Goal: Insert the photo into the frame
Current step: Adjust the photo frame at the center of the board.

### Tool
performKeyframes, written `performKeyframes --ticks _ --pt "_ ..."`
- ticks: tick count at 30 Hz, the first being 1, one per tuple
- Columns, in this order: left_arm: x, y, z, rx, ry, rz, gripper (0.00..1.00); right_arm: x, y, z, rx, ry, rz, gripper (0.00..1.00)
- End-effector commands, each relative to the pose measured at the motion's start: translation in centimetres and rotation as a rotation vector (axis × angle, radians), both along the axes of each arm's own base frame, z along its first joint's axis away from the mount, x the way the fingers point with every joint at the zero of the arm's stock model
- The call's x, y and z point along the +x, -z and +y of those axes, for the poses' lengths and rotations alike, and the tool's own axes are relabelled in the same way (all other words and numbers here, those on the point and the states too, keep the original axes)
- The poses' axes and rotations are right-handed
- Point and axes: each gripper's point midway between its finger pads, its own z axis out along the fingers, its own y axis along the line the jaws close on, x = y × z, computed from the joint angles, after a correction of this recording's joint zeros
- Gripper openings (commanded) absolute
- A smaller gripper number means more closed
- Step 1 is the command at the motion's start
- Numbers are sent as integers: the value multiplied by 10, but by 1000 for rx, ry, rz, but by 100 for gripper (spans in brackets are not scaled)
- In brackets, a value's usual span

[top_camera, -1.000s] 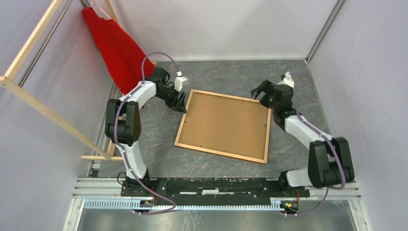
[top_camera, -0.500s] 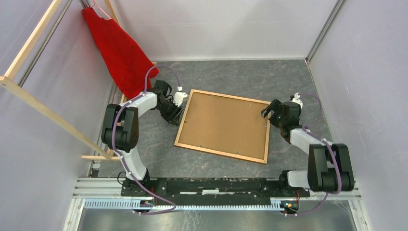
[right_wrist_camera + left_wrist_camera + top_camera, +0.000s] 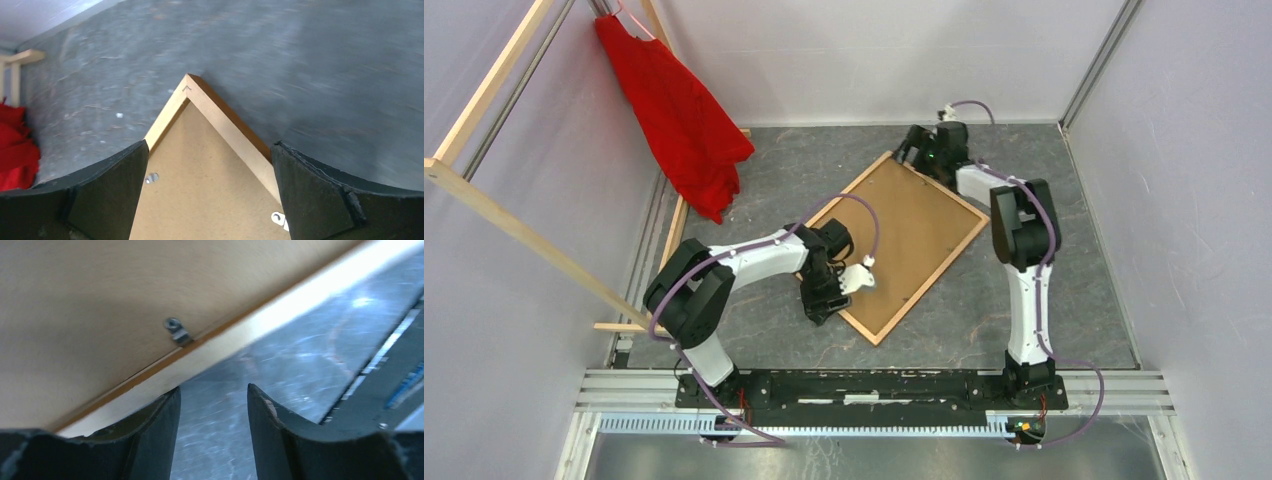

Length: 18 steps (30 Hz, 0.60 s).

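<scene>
Brown side up in the top view, the frame (image 3: 909, 235) lies slanted on the table (image 3: 1044, 200); the photo is not visible. Left wrist: the left gripper (image 3: 212, 435) is spread beside the frame's edge, near a clip (image 3: 176, 331). Right wrist: the right gripper (image 3: 210, 170) is spread over a corner. Next, probably, the clips must be turned open.

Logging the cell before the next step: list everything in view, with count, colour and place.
frame: one, orange-brown wood, brown board back facing up, lying angled mid-table
clips: at least three, silver, on the frame's back near its edges
cloth: one, red, hanging far left
rack: one, pale wood, along the left wall
table: one, dark grey, mottled
left gripper: one, black, at the frame's near-left edge, jaws open
right gripper: one, black, over the frame's far corner, jaws open
</scene>
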Motion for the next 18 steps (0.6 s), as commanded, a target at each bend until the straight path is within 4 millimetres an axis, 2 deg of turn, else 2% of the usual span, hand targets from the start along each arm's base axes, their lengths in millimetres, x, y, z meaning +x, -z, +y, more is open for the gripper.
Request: performKeyframes --ticks 1,3,5,7,8,9,11,14,15,18 --pt "-16 5 -52 -156 116 63 63 -6 -20 83 79 -237 41 98" --pt "-18 0 -58 -170 120 82 65 8 -35 77 40 -224 10 98" --pt "-16 -9 -59 -170 120 83 68 13 -57 60 14 -188 -34 98" --pt "-13 -24 -55 -180 119 79 74 10 -86 34 1 -128 -101 98" --pt "-11 -32 -54 -188 112 74 80 6 -90 18 -3 -98 -117 98" --pt "-9 -41 -50 -190 104 70 82 1 -103 6 -11 -70 -145 98" --pt "-7 -64 -41 -216 107 60 83 -14 -106 -22 -44 -18 -127 98" --pt "7 -89 -27 -261 93 0 83 -47 -106 -45 -74 10 -107 98" --pt "15 -94 -21 -268 78 -23 83 -59 -109 -51 -82 19 -111 98" --pt "54 -104 1 -264 -22 -106 82 -100 -97 -64 -112 38 -83 98"
